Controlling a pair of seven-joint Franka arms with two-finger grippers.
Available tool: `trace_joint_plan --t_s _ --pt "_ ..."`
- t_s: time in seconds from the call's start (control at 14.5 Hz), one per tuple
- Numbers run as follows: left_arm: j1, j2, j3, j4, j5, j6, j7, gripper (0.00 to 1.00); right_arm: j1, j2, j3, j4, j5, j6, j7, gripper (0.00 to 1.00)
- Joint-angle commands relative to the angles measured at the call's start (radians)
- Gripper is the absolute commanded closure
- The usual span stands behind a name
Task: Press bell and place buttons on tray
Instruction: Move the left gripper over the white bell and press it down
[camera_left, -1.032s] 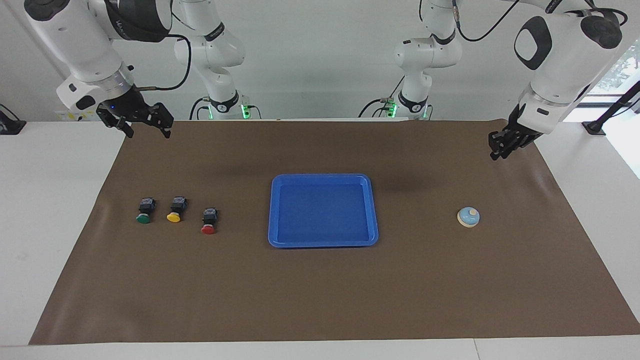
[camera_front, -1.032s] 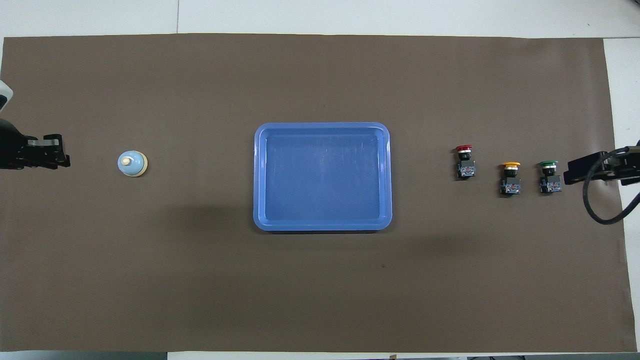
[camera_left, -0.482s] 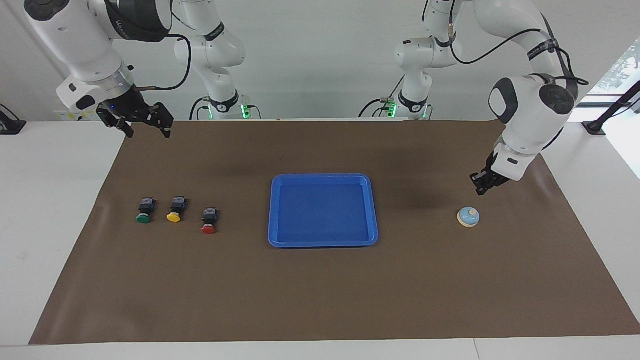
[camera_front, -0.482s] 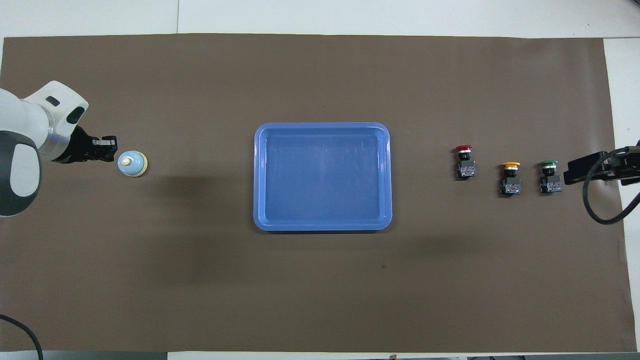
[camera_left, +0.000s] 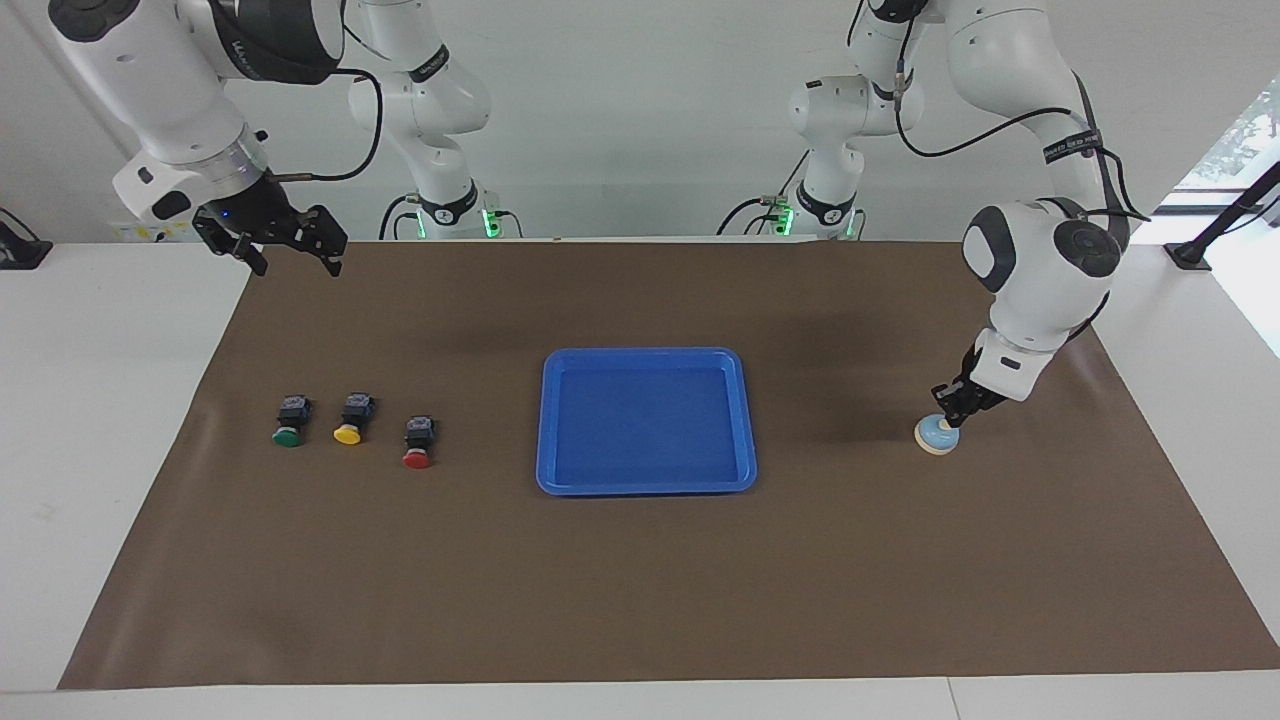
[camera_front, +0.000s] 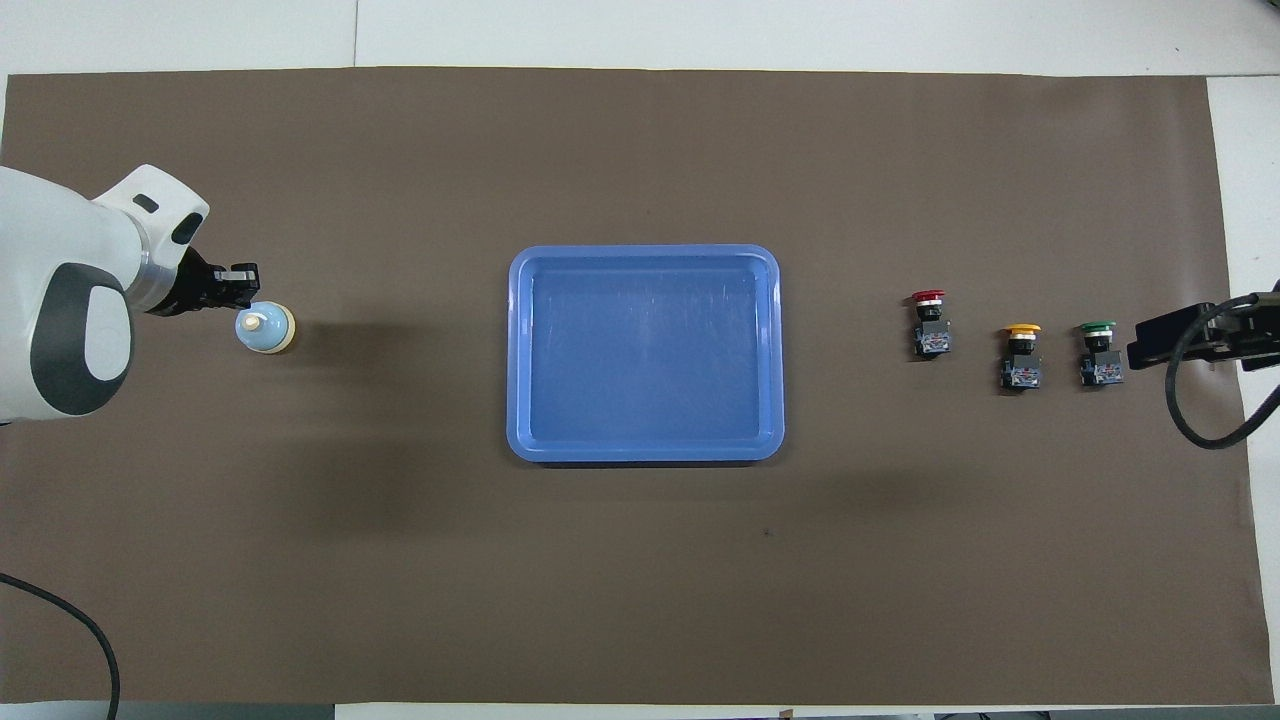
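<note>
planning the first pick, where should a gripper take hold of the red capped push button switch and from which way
Grip the black boxy body of the red-capped push button switch, coming straight down from above. It lies on its side, cap pointing away from the robots, so the body's flat sides face along the table; the round cap would likely slip. The yellow-capped switch sits apart, leaving finger room. The right gripper waits nearby; the left gripper is at the light-blue dome bell.

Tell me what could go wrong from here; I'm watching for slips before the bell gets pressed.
1. The left pincer comes at the bell pointing almost straight down, at the dome's edge; it may miss the knob or push the bell along the mat.
2. The buttons lie on their sides, close together; grasping one may nudge its neighbour.
3. The right pincer waits over the mat's edge, and the buttons must travel to the tray.
</note>
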Motion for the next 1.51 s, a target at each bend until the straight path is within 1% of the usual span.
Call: trace_joint_plan --t_s 0.0,0.21,0.41,0.48,0.55,0.76,0.89,0.96,1.1,1.17,1.24,1.31,1.38,1.44 --pt "0.005 -0.015 0.003 -0.044 -0.006 0.037 0.0 1.0 -0.007 -0.009 0.006 -0.006 -0.008 -0.011 -0.019 0.0" --pt "0.004 -0.005 0.003 -0.053 -0.006 0.062 -0.001 1.0 -0.007 -0.009 0.005 -0.006 -0.008 -0.011 -0.019 0.0" --pt "0.008 0.011 0.003 -0.111 -0.006 0.14 0.005 1.0 -0.007 -0.009 0.005 -0.006 -0.008 -0.011 -0.019 0.0" --pt "0.018 0.023 0.003 -0.116 -0.006 0.155 0.011 1.0 -0.007 -0.009 0.005 -0.006 -0.008 -0.011 -0.019 0.0" --pt "0.019 0.037 0.003 -0.116 -0.006 0.158 0.013 1.0 -0.007 -0.009 0.005 -0.006 -0.008 -0.009 -0.019 0.0" --pt "0.019 0.045 0.003 -0.102 -0.006 0.143 0.011 1.0 -0.007 -0.009 0.005 -0.006 -0.008 -0.011 -0.017 0.0" --pt "0.005 0.04 0.002 -0.058 -0.006 0.085 0.007 1.0 -0.007 -0.009 0.005 -0.006 -0.008 -0.011 -0.019 0.0" --pt "0.004 0.029 0.002 -0.018 -0.006 0.012 0.004 1.0 -0.007 -0.009 0.005 -0.006 -0.008 -0.011 -0.019 0.0" --pt "0.004 -0.007 0.0 0.087 -0.006 -0.174 0.005 1.0 -0.007 -0.009 0.006 -0.006 -0.008 -0.011 -0.019 0.0" --pt "0.002 -0.021 -0.003 0.135 -0.006 -0.258 0.005 0.78 -0.007 -0.009 0.005 -0.006 -0.008 -0.011 -0.019 0.0" --pt "0.002 -0.047 -0.006 0.16 -0.006 -0.33 0.007 0.47 -0.007 -0.009 0.006 -0.006 -0.008 -0.011 -0.019 0.0" --pt "0.001 -0.069 -0.007 0.157 -0.006 -0.355 0.002 0.13 -0.007 -0.009 0.005 -0.006 -0.008 -0.011 -0.019 0.0" --pt "-0.016 -0.095 -0.006 0.154 -0.006 -0.374 -0.004 0.0 -0.007 -0.009 0.006 -0.006 -0.008 -0.011 -0.019 0.0" --pt "-0.028 -0.124 -0.006 0.152 -0.006 -0.391 -0.007 0.0 -0.007 -0.009 0.005 -0.006 -0.008 -0.011 -0.019 0.0"
